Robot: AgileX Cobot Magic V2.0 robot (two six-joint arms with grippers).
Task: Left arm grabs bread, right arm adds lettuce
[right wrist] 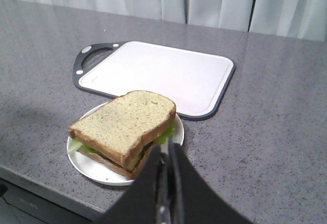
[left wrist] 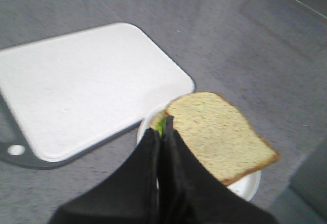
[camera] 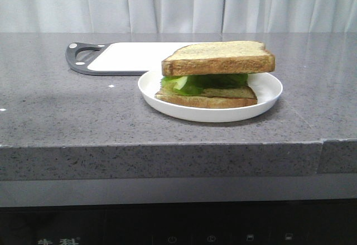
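Observation:
The thick bread lies on top of the green lettuce and a thinner bottom slice, stacked on a white plate. Neither arm shows in the front view. In the left wrist view my left gripper is shut and empty, above and clear of the bread, with a sliver of lettuce and the plate showing below. In the right wrist view my right gripper is shut and empty, raised above the counter beside the bread, lettuce and plate.
A white cutting board with a dark rim and handle lies flat behind the plate, also in the left wrist view and right wrist view. The grey stone counter ends at a front edge. Curtains hang behind.

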